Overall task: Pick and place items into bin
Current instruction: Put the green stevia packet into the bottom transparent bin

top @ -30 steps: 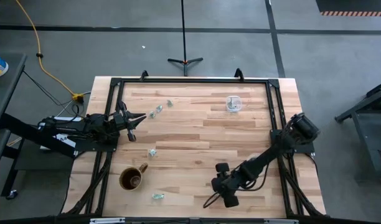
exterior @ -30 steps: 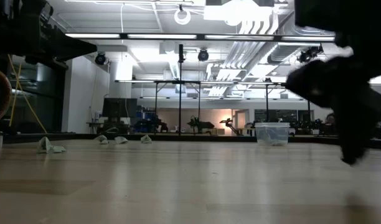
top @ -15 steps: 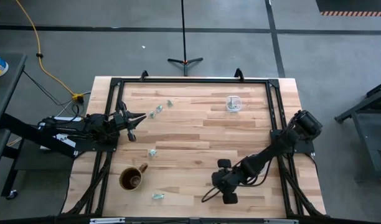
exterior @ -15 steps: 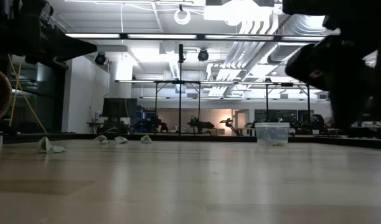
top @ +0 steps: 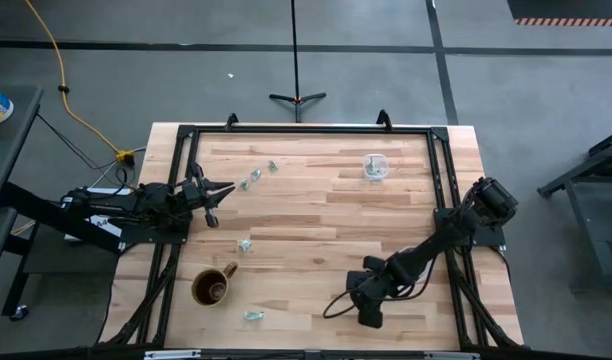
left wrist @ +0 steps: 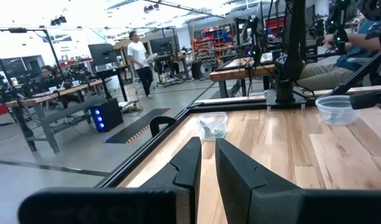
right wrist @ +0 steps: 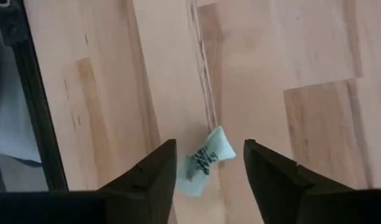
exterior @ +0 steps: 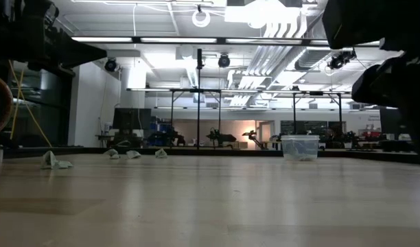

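Note:
Several tiny pale green items lie on the wooden table: three in a row near the far left, one mid-left, and one by the near edge. The clear bin stands near the far edge. My right gripper hangs open above the near middle of the table. Its wrist view shows one item lying on the wood beyond the gap of the right gripper, untouched. My left gripper waits partly open at the left edge, off the table surface.
A brown mug stands near the table's near left corner. A black frame runs round the table's edges. The middle of the table is bare wood. The low view shows the items and the bin far off.
My right gripper has risen from just above the table and drawn back a little toward the table's right edge. In the low view it went from reaching down near the wood to high at the picture's right.

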Robot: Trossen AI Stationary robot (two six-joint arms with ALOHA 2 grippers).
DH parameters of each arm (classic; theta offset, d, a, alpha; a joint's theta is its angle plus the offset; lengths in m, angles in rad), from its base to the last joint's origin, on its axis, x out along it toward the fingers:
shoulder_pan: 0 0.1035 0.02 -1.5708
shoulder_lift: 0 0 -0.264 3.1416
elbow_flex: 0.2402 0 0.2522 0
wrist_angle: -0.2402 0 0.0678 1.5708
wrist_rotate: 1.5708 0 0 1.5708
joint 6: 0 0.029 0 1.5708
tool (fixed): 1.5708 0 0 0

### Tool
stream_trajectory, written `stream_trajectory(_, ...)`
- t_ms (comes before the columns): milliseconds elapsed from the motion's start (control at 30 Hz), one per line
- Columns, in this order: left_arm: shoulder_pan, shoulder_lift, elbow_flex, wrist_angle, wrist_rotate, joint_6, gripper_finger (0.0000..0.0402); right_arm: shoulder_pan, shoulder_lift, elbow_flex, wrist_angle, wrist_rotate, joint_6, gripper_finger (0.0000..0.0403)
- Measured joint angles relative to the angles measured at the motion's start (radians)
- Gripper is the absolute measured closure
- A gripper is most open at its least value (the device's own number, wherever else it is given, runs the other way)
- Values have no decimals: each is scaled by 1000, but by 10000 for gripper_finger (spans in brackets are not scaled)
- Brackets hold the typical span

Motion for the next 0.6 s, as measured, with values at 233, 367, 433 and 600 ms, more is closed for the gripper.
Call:
stream_trajectory(233,0,0,0,-16,1,0,316,11,24,-4,7,6,3,193)
stream_trajectory(367,0,0,0,-16,4,0,316,21,47,-4,18,2,3,193)
stream_trajectory(433,0,0,0,-15,4,0,316,24,64,-4,17,3,-10,196)
stream_trajectory(600,0,0,0,-16,4,0,316,25,82,-2,23,-4,-20,217)
